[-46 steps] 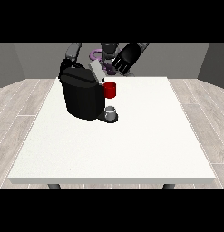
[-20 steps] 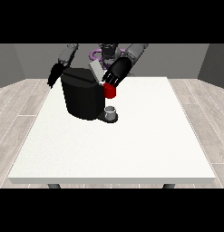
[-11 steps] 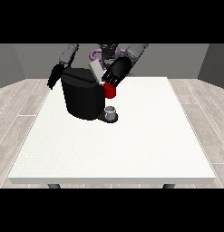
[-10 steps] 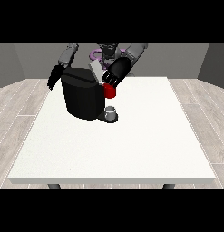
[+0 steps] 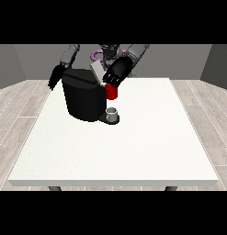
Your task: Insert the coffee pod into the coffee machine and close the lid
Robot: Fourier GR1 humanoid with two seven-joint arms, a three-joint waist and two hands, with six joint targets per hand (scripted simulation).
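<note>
Coffee machine (image 5: 83,98): near table's (image 5: 133,151) far left edge | lid (image 5: 97,72): raised | hand at view's right (image 5: 116,72): above red thing at the machine (image 5: 111,92), finger state cannot tell | hand at view's left (image 5: 55,78): fingers straight, hanging beside machine

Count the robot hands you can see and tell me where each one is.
2. One hand hangs at the view's left, beside the coffee machine. The other hand is at the view's right, over the machine's top, just above the red thing at the machine.

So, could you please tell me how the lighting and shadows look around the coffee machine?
Front view: light is even and soft, with no glare on the white table; the black coffee machine shows little surface detail, and the dark hand at the view's left partly blends into it.
</note>
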